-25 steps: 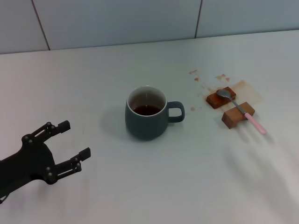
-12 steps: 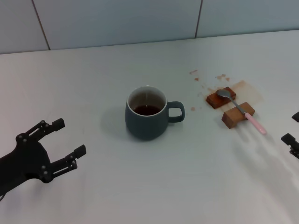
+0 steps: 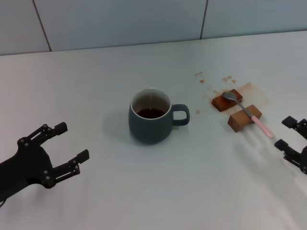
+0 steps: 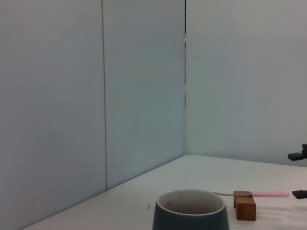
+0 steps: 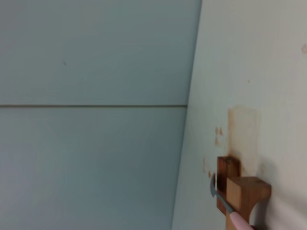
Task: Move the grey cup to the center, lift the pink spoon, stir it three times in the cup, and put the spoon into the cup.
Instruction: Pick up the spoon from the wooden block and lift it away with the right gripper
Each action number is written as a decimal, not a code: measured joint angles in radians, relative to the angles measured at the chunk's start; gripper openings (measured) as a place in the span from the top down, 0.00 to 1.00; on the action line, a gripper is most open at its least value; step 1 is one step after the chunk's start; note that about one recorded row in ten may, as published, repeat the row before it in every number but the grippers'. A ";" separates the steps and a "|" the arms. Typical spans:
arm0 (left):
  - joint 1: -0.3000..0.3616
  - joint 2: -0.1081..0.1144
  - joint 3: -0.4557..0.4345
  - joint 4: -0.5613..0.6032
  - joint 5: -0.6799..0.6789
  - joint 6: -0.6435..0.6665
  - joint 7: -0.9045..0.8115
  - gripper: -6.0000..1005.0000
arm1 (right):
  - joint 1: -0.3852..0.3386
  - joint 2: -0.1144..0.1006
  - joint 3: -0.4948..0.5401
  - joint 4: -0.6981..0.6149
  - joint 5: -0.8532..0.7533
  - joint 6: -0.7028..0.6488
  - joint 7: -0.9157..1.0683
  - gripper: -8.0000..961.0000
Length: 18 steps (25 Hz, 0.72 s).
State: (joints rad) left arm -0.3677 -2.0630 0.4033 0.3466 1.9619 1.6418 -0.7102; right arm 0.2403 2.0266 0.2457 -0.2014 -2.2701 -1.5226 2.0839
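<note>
The grey cup [image 3: 151,121] stands near the middle of the table with dark liquid inside and its handle toward the right. It also shows in the left wrist view [image 4: 190,214]. The pink spoon [image 3: 248,114] lies across two wooden blocks [image 3: 235,109] at the right, bowl toward the far side, pink handle toward the near right. It shows in the left wrist view [image 4: 259,194] and the right wrist view [image 5: 230,211]. My left gripper [image 3: 68,142] is open and empty at the near left, apart from the cup. My right gripper [image 3: 284,132] is open at the right edge, just beyond the spoon's handle end.
Brown stains [image 3: 249,88] mark the table around the blocks. A tiled wall [image 3: 120,21] runs along the table's far edge.
My right gripper has come into view from the right edge and moved toward the spoon's handle. My left gripper has drawn back a little to the left, away from the cup.
</note>
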 joint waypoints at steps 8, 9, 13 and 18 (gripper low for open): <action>0.000 -0.002 -0.004 0.000 -0.001 0.004 0.001 0.14 | 0.018 0.000 -0.020 0.018 -0.007 0.047 0.008 0.17; 0.000 -0.002 -0.004 0.000 -0.001 0.004 0.001 0.14 | 0.020 0.000 -0.021 0.019 -0.007 0.050 0.009 0.17; 0.001 -0.002 -0.006 -0.002 -0.005 0.005 0.002 0.14 | 0.035 0.001 -0.021 0.019 -0.007 0.055 0.010 0.17; 0.001 -0.002 -0.006 -0.004 -0.009 0.006 0.002 0.14 | 0.054 0.001 -0.020 0.019 -0.006 0.078 0.011 0.17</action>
State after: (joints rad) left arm -0.3666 -2.0646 0.3969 0.3426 1.9529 1.6476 -0.7086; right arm 0.2945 2.0281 0.2255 -0.1824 -2.2763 -1.4450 2.0950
